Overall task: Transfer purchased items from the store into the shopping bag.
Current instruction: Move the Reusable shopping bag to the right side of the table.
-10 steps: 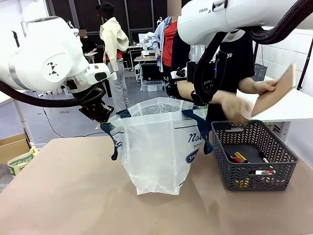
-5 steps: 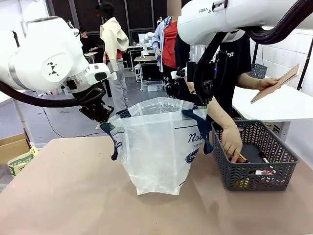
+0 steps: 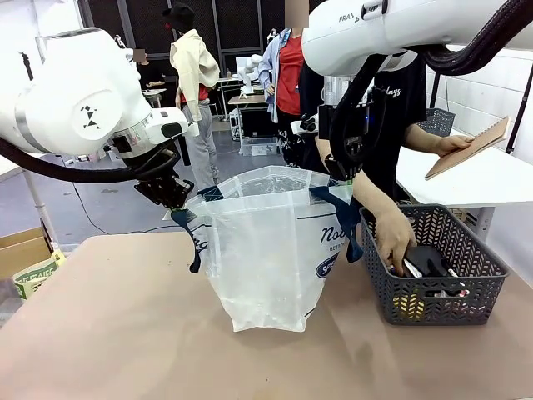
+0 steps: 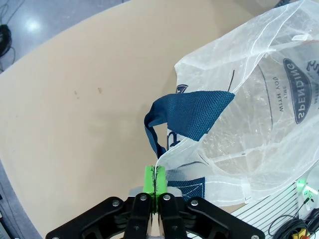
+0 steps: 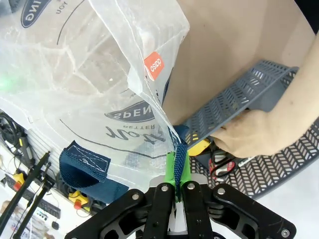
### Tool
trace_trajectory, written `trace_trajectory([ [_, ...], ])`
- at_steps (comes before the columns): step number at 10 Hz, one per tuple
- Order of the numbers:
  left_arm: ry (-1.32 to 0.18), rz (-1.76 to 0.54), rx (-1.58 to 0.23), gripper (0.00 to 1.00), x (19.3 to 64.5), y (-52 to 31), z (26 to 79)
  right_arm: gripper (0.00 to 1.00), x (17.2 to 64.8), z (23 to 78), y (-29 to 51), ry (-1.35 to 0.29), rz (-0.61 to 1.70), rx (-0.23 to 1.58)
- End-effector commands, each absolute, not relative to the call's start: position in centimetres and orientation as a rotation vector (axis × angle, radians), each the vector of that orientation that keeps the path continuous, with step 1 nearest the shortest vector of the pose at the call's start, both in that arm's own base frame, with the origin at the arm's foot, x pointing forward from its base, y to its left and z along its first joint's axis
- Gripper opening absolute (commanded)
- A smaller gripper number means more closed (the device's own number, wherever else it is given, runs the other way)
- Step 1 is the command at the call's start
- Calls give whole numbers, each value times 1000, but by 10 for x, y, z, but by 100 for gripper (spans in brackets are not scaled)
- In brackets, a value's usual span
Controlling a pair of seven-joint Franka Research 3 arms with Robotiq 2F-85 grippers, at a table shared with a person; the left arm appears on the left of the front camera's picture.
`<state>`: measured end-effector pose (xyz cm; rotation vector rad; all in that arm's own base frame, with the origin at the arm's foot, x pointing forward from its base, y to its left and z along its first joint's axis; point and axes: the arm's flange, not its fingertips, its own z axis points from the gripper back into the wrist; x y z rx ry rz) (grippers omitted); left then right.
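The shopping bag [image 3: 275,250], clear plastic with navy handles, stands open at mid-table. My left gripper [image 3: 177,200] is shut on its left rim; in the left wrist view the green pads [image 4: 149,180] pinch the thin plastic edge beside a navy handle [image 4: 192,114]. My right gripper [image 3: 344,173] is shut on the right rim, its pads [image 5: 172,172] clamping plastic and navy strap. The store, a dark grey lattice basket [image 3: 433,304], sits right of the bag. A person's hand [image 3: 393,246] reaches into it among small yellow [image 3: 408,307], black and red items. The other hand holds a tan notebook [image 3: 466,148].
The tan table [image 3: 108,333] has free room in front and to the left of the bag. A cardboard box [image 3: 23,250] and a green package [image 3: 33,277] lie past the left edge. A white table [image 3: 491,179] stands behind the basket.
The person's hand came down from above the basket into it and now grips among the items. The notebook tilted flatter. Both arms and the bag stayed put.
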<state>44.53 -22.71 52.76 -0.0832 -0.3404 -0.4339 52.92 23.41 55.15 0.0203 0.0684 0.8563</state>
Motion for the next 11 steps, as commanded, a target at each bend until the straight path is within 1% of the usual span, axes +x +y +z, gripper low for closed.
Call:
trace_trajectory([
  [1, -341, -419, -78, 0, 445, -227, 528, 0, 530, 551, 234, 78, 855, 21],
  [4, -340, -434, -83, 0, 445, -227, 528, 0, 529, 551, 234, 68, 856, 20],
  [6, -360, -448, -60, 0, 446, -230, 528, 0, 531, 554, 232, 24, 891, -12],
  [11, -387, -525, -50, 0, 451, -235, 527, 0, 534, 551, 233, 19, 932, -16],
])
